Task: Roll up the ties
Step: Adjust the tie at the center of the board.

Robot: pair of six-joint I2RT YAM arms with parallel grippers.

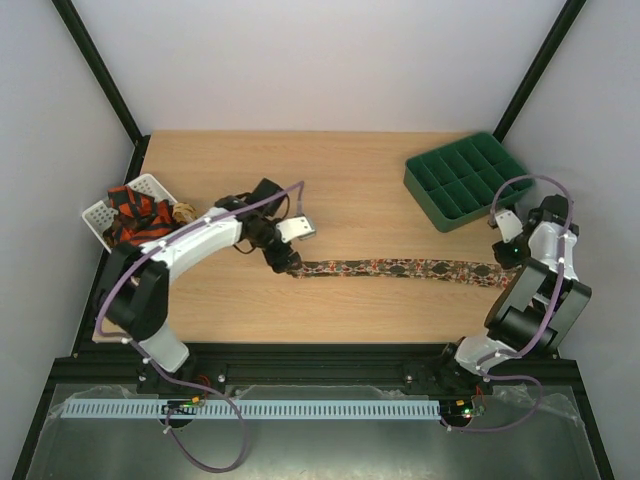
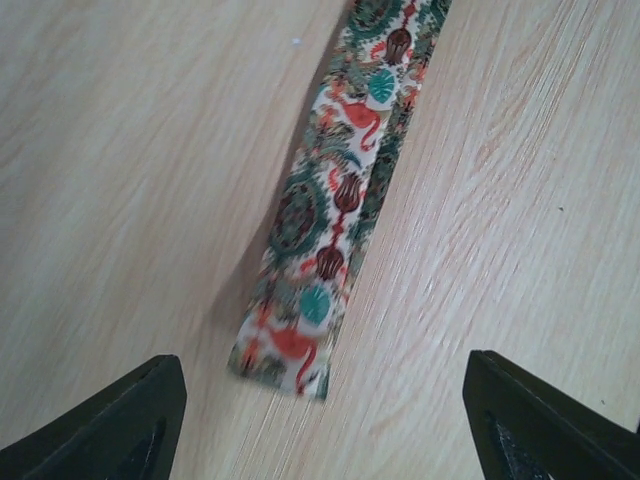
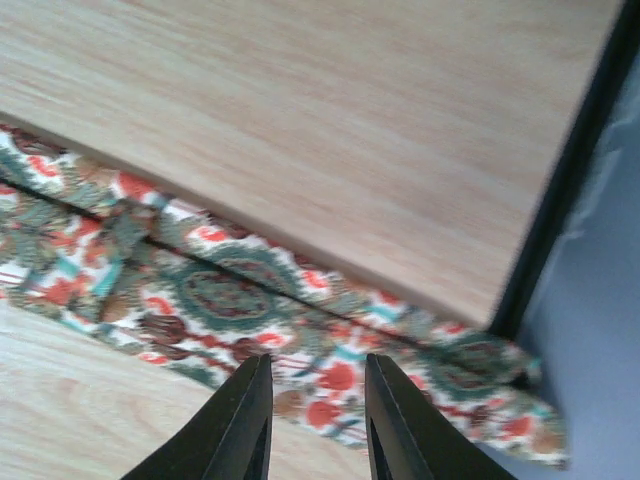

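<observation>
Right, floral tie [image 1: 400, 269] lies flat and straight across the table [image 1: 350, 180]: narrow end [image 2: 285, 355] under the left gripper [image 2: 320, 420], wide end [image 3: 470, 395] at the table's right edge under the right gripper [image 3: 318, 375]. Left jaws stand wide apart, holding nothing; right jaws show a narrow gap, nothing in it. Fabric looks light, limp, probably slick on wood, so it'll slide and buckle. I'd pinch the narrow tip and roll from there

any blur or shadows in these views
Top external: sharp and evenly lit. Left wrist: the tie smears toward its cut end, with a soft shadow along its left edge in the picture. Right wrist: soft throughout, the grain of the table streaked.
</observation>
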